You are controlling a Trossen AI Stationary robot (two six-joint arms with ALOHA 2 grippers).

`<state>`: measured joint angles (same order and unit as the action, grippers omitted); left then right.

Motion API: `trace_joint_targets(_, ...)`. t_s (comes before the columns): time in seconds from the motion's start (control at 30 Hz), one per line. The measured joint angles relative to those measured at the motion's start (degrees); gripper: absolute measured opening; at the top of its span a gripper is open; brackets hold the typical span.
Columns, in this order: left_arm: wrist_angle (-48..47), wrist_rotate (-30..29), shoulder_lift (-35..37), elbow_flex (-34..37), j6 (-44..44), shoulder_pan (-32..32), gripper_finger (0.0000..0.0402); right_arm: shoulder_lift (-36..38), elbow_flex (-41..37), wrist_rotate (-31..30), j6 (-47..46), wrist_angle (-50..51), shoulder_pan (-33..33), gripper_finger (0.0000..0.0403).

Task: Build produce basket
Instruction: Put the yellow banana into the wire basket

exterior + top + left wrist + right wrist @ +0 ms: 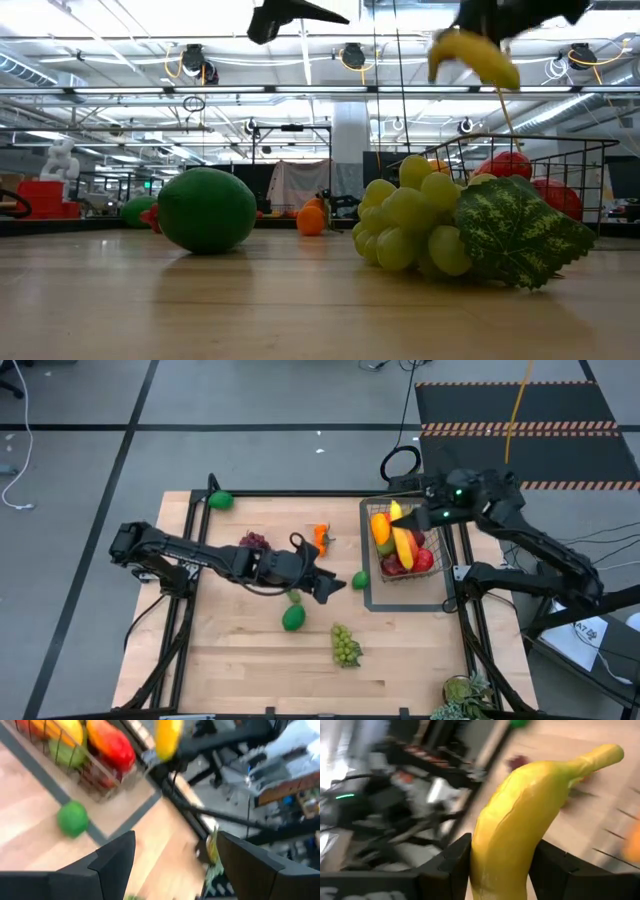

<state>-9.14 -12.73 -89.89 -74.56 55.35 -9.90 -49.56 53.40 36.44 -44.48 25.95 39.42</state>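
1. Banana (520, 820) sits clamped between the right gripper (418, 517) fingers, above the basket (403, 560) holding fruit
2. Left gripper (335, 586) hangs over the table (240, 650), jaws apart, empty, near a lime (360, 579)

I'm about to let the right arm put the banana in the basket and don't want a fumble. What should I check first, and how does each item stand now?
1. Banana gripped: ok, the right gripper is shut on it, a finger on each side.
2. Banana above the basket: ok in the high view.
3. Room in the basket: cannot tell; fruit already fills much of it.
4. Left gripper out of the way: ok, open and empty over mid-table, apart from the basket.
5. Loose produce clear of the drop: ok, the small green fruit lies outside the basket, beside it.
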Motion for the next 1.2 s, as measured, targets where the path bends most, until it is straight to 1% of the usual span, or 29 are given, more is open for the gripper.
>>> trace_joint_targets(0.13, -6.55, 1.94, 0.00, 0.00, 0.05, -1.82, 0.0278, -0.06, -6.24, -5.36, -0.80, -0.24, 1.75, 0.0162)
trace_joint_targets(0.27, -13.07, 3.60, 0.00, 0.00, 0.62, -3.49, 0.0278, -0.09, -7.30, -10.99, -0.93, -0.10, 3.18, 0.0162)
trace_joint_targets(0.37, -16.61, 5.06, 0.00, 0.00, 0.44, -4.42, 0.0278, -0.63, -5.07, -14.66, -1.62, 0.80, 3.68, 0.0162)
trace_joint_targets(0.43, -18.89, 5.25, 0.00, 0.00, 0.38, -4.92, 0.0278, -1.67, -1.68, -17.18, -0.13, 3.61, 3.72, 0.0162)
trace_joint_targets(0.47, -20.07, 5.27, 0.00, 0.00, 0.20, -5.02, 0.0278, -2.54, 0.24, -18.50, 1.40, 5.84, 3.72, 0.0162)
trace_joint_targets(0.6, -23.39, 5.40, 0.00, 0.00, -1.53, -4.96, 0.0278, -7.86, 8.64, -24.78, 8.95, 19.88, 3.72, 0.0162)
trace_joint_targets(0.7, -24.90, 5.39, 0.00, 0.00, -3.50, -4.45, 0.0278, -11.79, 12.27, -28.02, 12.47, 27.80, 3.72, 0.0162)
trace_joint_targets(0.8, -25.66, 5.40, 0.00, 0.00, -5.24, -3.78, 0.0278, -14.41, 12.65, -31.69, 13.27, 31.33, 3.24, 0.0162)
trace_joint_targets(0.93, -25.64, 5.74, 0.00, 0.00, -6.83, -2.85, 0.0278, -16.31, 11.55, -32.19, 14.53, 31.00, 2.67, 0.0168)
trace_joint_targets(1.0, -25.75, 6.31, 0.00, 0.00, -6.88, -2.57, 0.0278, -16.95, 11.01, -32.51, 16.50, 30.81, 2.51, 0.0174)
trace_joint_targets(1.07, -25.82, 6.78, 0.00, 0.00, -6.83, -2.33, 0.0278, -17.24, 10.48, -34.35, 19.26, 30.57, 2.26, 0.0181)
trace_joint_targets(1.13, -25.82, 6.79, 0.00, 0.00, -6.42, -2.29, 0.0278, -17.26, 9.98, -36.14, 22.67, 30.19, 2.13, 0.0192)
trace_joint_targets(1.2, -25.82, 6.77, 0.00, 0.00, -6.06, -2.29, 0.0278, -17.25, 9.88, -36.52, 25.73, 29.58, 2.10, 0.0206)
